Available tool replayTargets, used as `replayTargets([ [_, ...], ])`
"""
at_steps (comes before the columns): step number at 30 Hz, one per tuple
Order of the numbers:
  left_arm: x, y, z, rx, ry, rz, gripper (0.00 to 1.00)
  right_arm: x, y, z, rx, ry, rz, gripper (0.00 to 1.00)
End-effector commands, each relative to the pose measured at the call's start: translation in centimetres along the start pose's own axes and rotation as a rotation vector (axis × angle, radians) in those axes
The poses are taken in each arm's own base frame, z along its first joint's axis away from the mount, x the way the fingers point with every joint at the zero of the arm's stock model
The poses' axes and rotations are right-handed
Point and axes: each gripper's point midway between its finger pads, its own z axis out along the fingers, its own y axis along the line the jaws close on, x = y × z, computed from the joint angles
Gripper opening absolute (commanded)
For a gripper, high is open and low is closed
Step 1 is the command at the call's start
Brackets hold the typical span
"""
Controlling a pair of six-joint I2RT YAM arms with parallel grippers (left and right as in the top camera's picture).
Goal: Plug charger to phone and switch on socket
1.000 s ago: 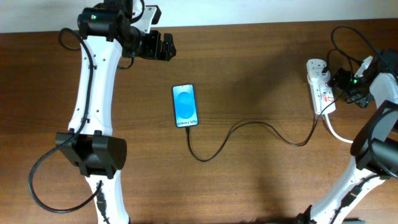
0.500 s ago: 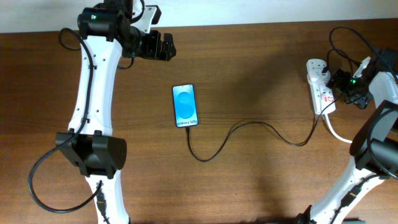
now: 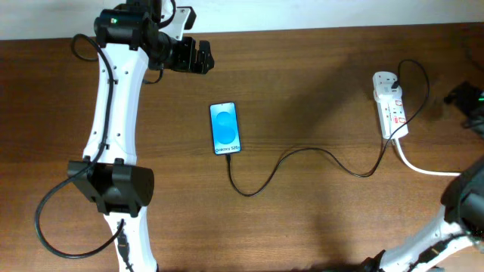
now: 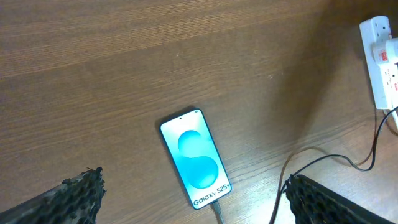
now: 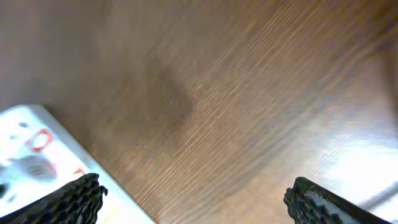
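The phone [image 3: 225, 128] lies mid-table with its blue screen lit; it also shows in the left wrist view [image 4: 196, 158]. The black charger cable [image 3: 302, 155] runs from the phone's lower end, where its tip sits [image 4: 217, 209], across to the white socket strip [image 3: 390, 106] at the far right, also seen in the left wrist view [image 4: 380, 56] and the right wrist view [image 5: 37, 155]. My left gripper [image 3: 198, 57] is open and empty, raised near the table's far edge, up and left of the phone. My right gripper [image 3: 470, 102] is open and empty, right of the socket, apart from it.
A thicker white cord [image 3: 423, 168] leaves the socket's lower end toward the right edge. The left arm [image 3: 113, 113] stretches along the table's left side. A pale wall runs along the table's far edge.
My right gripper has pulled away from the socket to the right, toward the table's edge. The left arm, phone and cable have not moved.
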Motion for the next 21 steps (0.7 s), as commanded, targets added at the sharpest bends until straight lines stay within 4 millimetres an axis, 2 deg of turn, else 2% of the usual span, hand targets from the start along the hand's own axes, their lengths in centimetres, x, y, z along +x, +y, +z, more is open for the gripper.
replayTargets([
  [1, -0.6, 0.1, -1.0, -0.012, -0.031, 0.025, 0.99, -2.5, 3.0, -6.7, -0.111, -0.123, -0.021, 0.99],
  [2, -0.6, 0.1, -1.0, -0.012, -0.031, 0.025, 0.99, -2.7, 3.9, -8.8, -0.146, -0.151, -0.032, 0.99],
  [4, -0.6, 0.1, -1.0, -0.012, -0.031, 0.025, 0.99, -2.4, 6.1, -14.4, -0.212, -0.229, -0.075, 0.98],
  [6, -0.6, 0.1, -1.0, -0.012, -0.031, 0.025, 0.99, -1.4, 8.6, -19.4, -0.257, -0.303, -0.151, 0.99],
  [7, -0.6, 0.1, -1.0, -0.012, -0.031, 0.025, 0.99, -0.3, 10.5, -22.3, -0.304, -0.347, -0.217, 0.99],
  [8, -0.6, 0.1, -1.0, -0.012, -0.031, 0.025, 0.99, 1.7, 13.8, -26.0, -0.392, -0.395, -0.322, 0.98],
  [9, -0.6, 0.1, -1.0, -0.012, -0.031, 0.025, 0.99, 3.6, 16.1, -28.5, -0.445, -0.424, -0.392, 0.98],
  [11, -0.6, 0.1, -1.0, -0.012, -0.031, 0.025, 0.99, 7.1, 18.9, -31.7, -0.52, -0.446, -0.507, 0.99],
  [12, -0.6, 0.1, -1.0, -0.012, -0.031, 0.025, 0.99, 9.9, 20.5, -33.5, -0.571, -0.439, -0.578, 0.99],
  [14, -0.6, 0.1, -1.0, -0.012, -0.031, 0.025, 0.99, 12.7, 21.7, -34.8, -0.619, -0.413, -0.635, 0.98],
  [16, -0.6, 0.1, -1.0, -0.012, -0.031, 0.025, 0.99, 16.3, 22.8, -35.1, -0.656, -0.335, -0.703, 0.98],
  [18, -0.6, 0.1, -1.0, -0.012, -0.031, 0.025, 0.99, 17.8, 23.1, -34.5, -0.657, -0.28, -0.73, 0.98],
  [21, -0.6, 0.1, -1.0, -0.012, -0.031, 0.025, 0.99, 18.9, 22.3, -33.0, -0.619, -0.195, -0.731, 0.98],
])
